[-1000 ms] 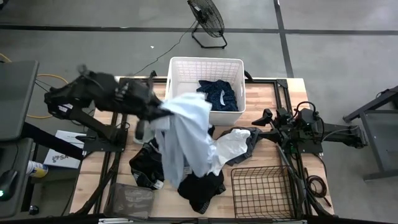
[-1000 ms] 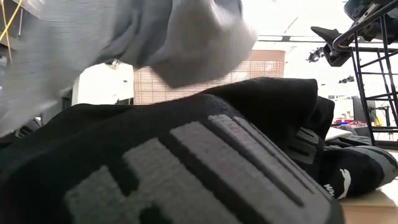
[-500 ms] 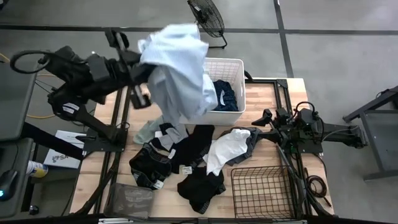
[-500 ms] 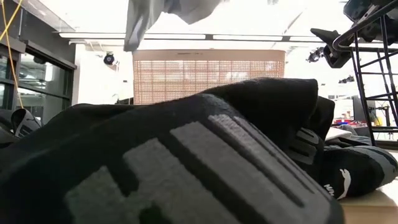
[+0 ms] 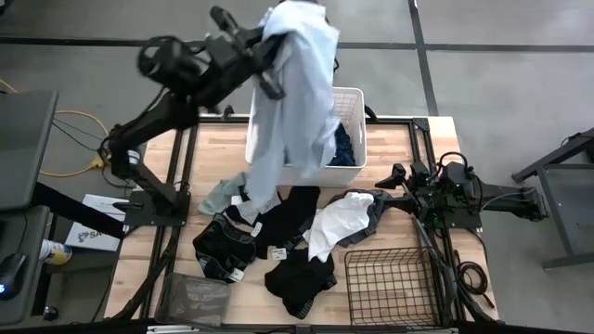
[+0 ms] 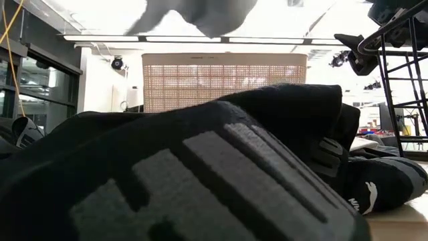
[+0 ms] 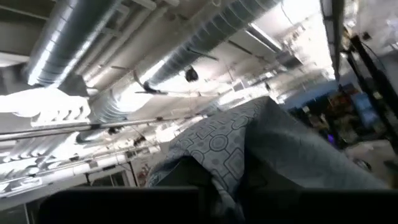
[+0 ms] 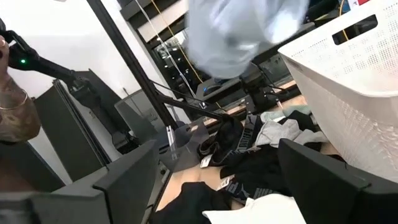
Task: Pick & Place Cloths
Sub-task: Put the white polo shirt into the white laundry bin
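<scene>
Left gripper (image 5: 271,39) raised high over white laundry basket (image 5: 350,100), fingers pinched on light blue cloth (image 5: 299,83), which hangs in the air. Dark navy cloth (image 5: 342,146) seen inside basket. Black cloth (image 5: 295,243), white-grey cloth (image 5: 341,218), sage green cloth (image 5: 221,196) left on table (image 5: 390,150). Right gripper (image 5: 393,176) parked at table's right, fingers spread, nothing held.
</scene>
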Robot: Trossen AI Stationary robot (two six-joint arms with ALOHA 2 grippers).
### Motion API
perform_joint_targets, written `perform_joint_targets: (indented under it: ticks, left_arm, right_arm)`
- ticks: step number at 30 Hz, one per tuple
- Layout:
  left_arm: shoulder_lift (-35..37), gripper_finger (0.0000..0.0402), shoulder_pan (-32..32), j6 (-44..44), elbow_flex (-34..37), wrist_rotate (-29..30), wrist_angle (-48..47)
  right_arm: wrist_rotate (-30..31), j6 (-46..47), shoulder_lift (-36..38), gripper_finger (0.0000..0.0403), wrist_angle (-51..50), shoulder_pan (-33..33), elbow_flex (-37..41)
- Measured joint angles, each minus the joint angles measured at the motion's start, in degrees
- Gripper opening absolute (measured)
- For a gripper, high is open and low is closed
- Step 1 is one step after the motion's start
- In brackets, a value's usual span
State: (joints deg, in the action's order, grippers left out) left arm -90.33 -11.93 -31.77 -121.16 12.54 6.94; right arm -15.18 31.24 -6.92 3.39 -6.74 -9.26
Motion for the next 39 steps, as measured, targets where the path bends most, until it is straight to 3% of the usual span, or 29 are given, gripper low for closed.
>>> perform_joint_targets:
  ticks: [3,14,27,39]
  left_arm:
    - [-1.66,0.0014,-3.64,2.58,0.09,-3.08,2.1]
    - [-5.53,0.0014,-9.75,11.7,0.04,-3.19,-0.6]
    - [-6.83,0.0014,-9.99,26.99,0.05,3.85,-28.41]
    - [-10.91,0.0014,-11.33,46.37,0.04,2.73,-47.0]
  right_arm:
    - [0.05,0.0,0.0,0.032,-0.01,0.0,0.0]
    - [0.03,0.0,0.0,0.032,0.01,0.0,0.0]
    - [0.03,0.0,0.0,0.032,0.01,0.0,0.0]
    - [0.01,0.0,0.0,0.032,0.01,0.0,0.0]
